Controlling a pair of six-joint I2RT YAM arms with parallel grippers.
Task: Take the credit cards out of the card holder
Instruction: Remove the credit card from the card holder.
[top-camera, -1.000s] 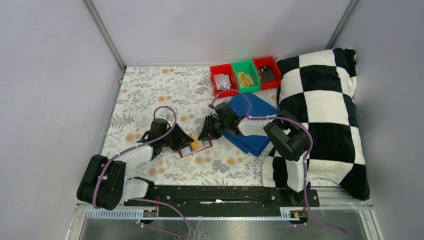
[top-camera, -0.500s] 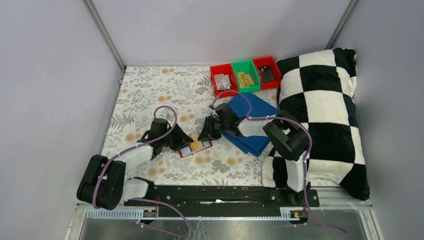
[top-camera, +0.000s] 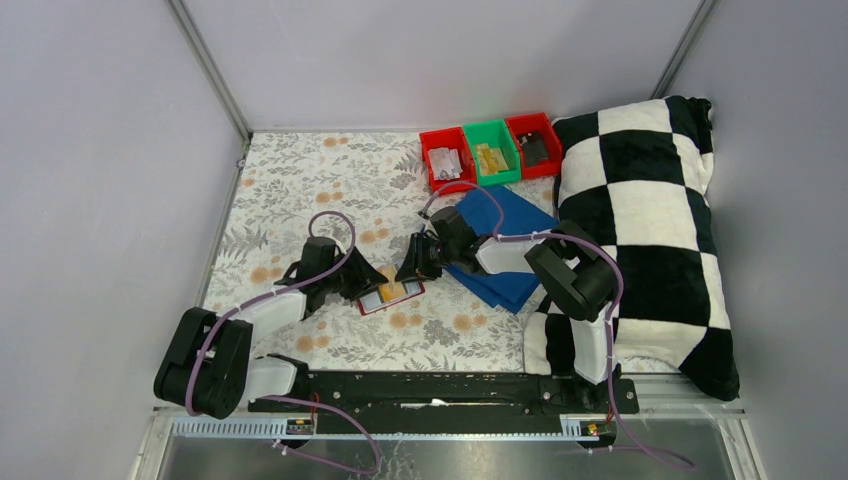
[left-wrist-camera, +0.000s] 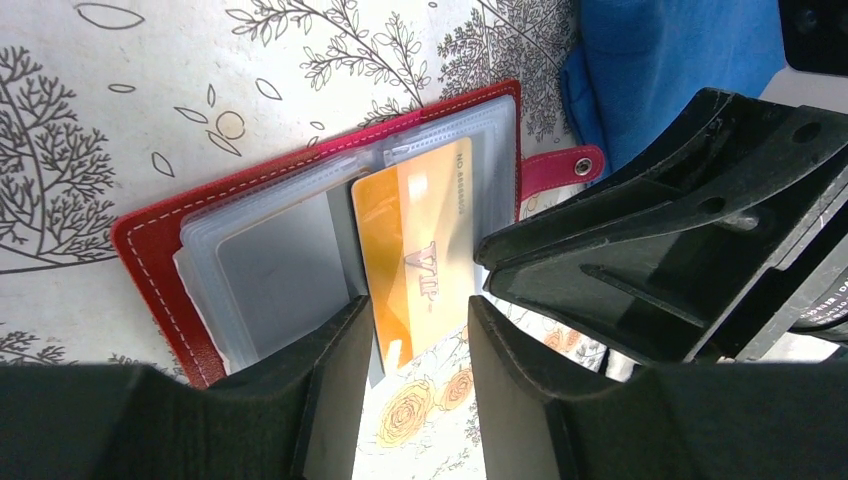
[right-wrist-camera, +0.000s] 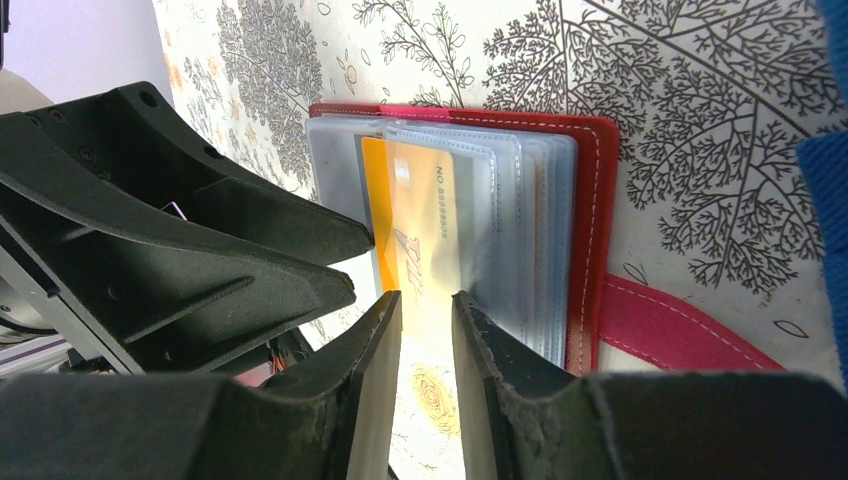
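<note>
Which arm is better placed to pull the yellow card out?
Left, probably: the yellow card sticks out of the holder toward the left tool, its free end between the open fingers. The right tool sits at its side, near the strap.

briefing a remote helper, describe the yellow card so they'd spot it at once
On the floral-print tablecloth, near the front middle, a small red folding card holder lies open. Poking partly out of its clear plastic sleeves is the orange-yellow plastic card, the only brightly coloured card showing, marked VIP.
</note>
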